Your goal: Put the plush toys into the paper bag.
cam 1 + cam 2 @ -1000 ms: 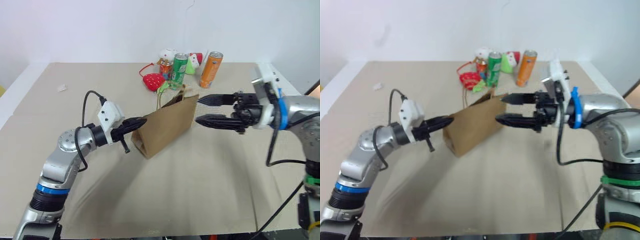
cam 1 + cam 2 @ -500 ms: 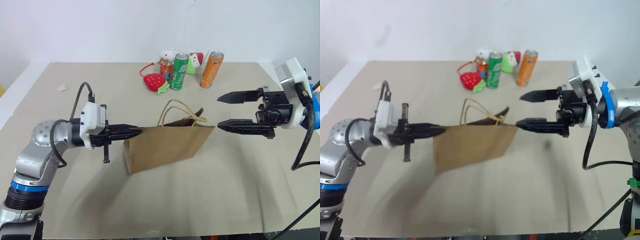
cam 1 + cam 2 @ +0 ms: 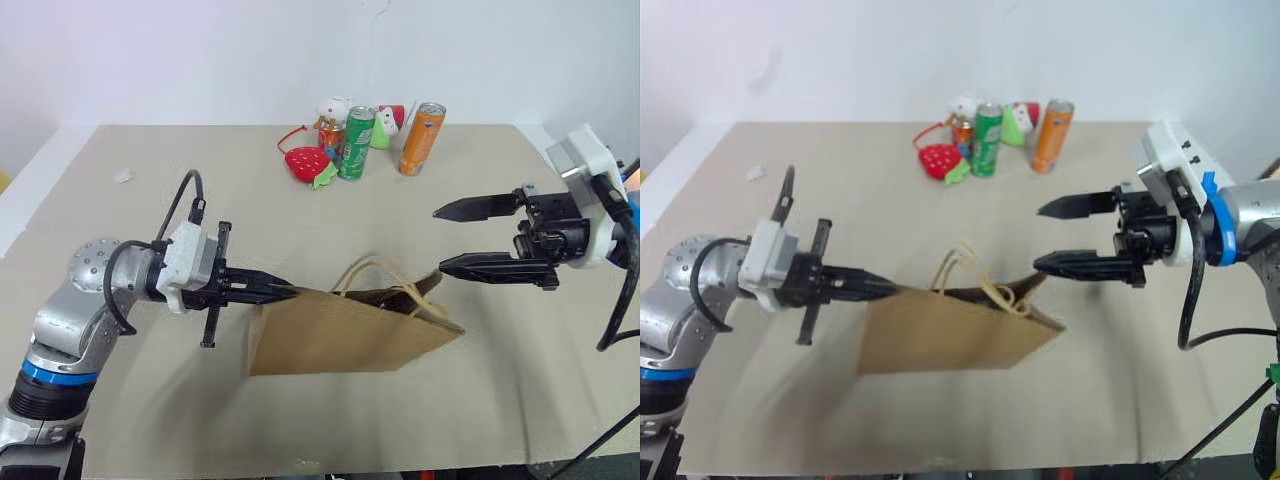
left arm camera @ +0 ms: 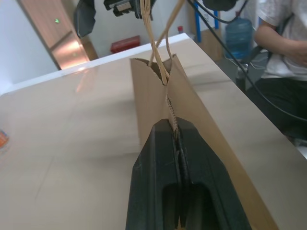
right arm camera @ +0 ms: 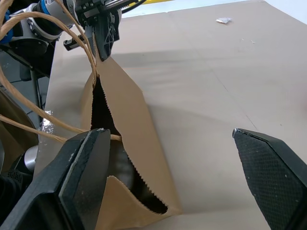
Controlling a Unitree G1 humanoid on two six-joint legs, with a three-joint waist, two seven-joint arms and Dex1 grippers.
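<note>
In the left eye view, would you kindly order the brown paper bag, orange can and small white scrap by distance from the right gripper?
1. Brown paper bag, just below the right gripper.
2. Orange can, at the table's far edge.
3. Small white scrap, far across on the left side.

The paper bag (image 3: 345, 340) is plain brown kraft with two tan twisted-cord loop handles — it stands on the tabletop, held by one upper corner, its broad side facing the camera and its top edge sloping down toward the robot's right. The mouth gapes a little along the serrated rim, dark inside, and the handles arch up from the middle of the rim. What sits within the bag cannot be made out — the plush toys are not identifiable.
</note>
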